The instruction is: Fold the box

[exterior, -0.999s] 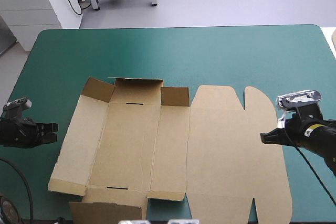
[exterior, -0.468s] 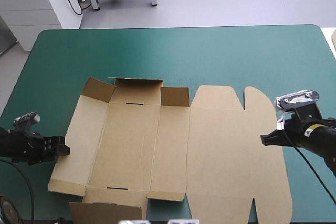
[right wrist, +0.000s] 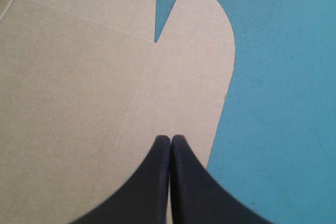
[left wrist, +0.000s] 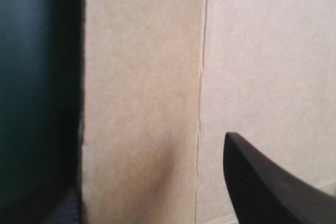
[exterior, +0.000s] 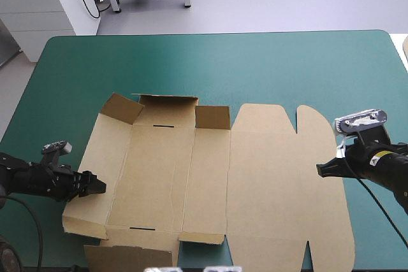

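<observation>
The box lies opened out on the teal-green tabletop, towards the near edge. Its long axis runs left to right. The far wall and its corner tabs stand partly raised. The left wall is tilted up slightly. The lid lies flat on the right, its rounded ears towards the far and near edges.

Left claw: low at the near end of the left wall, tip pointing right into the box. It is the nearer of the two to the unfolded walls. In the wrist view one black finger stands wide to one side over the board, past the crease. The other is only a dim shape at the board's outer edge. Judged parted, with nothing gripped.

Right claw: at the lid's right edge, pointing left, fingers pressed together in one arch. It holds nothing. It does not touch the board.

Judgement: the next move turns on the left wall, which lies directly ahead of the left claw and hinges along a front-to-back crease.

Clearance: bare tabletop lies to the left and beyond the far wall. Room is scant at the near edge, where the box's near flap reaches the tabletop's edge.
</observation>
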Tool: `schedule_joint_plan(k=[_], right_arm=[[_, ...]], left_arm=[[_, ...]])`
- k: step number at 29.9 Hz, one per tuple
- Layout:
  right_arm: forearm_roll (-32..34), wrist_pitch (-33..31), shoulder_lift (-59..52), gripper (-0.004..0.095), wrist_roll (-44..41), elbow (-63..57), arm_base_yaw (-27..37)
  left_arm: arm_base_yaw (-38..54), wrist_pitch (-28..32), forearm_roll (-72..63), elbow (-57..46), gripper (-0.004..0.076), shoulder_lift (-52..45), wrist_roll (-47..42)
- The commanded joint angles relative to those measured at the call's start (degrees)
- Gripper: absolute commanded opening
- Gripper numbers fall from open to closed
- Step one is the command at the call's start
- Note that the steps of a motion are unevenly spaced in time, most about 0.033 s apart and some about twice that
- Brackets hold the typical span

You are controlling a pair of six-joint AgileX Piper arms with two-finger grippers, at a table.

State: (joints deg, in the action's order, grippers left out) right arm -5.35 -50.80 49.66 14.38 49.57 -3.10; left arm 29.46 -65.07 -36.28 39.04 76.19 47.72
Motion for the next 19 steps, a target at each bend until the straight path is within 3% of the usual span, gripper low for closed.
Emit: schedule_joint_plan(k=[1, 7, 10, 14, 19], right_arm=[[0.0, 2.8, -0.4, -0.0016, 0.6, 1.5, 0.4], [0.0, 1.6, -0.4, -0.0016, 1.0, 1.5, 0.4], [0.0, 1.2, -0.4, -0.0016, 1.3, 1.5, 0.4], [0.0, 1.2, -0.4, -0.0016, 1.3, 1.5, 0.4], [0.0, 1.2, -0.4, -0.0016, 1.3, 1.5, 0.4]], left_arm=[[-3.1, -0.7, -0.4, 1.0, 0.0440, -1.2, 0.2], [-4.0, -0.2, -0.7, 1.2, 0.0405, -1.2, -0.1], [-4.0, 0.2, -0.7, 2.3, 0.0277, -1.2, -2.4], [-4.0, -0.2, -0.3, 4.0, 0.0008, -1.2, -3.1], [-4.0, -0.4, 0.4, 4.7, -0.0008, -1.2, -4.1]])
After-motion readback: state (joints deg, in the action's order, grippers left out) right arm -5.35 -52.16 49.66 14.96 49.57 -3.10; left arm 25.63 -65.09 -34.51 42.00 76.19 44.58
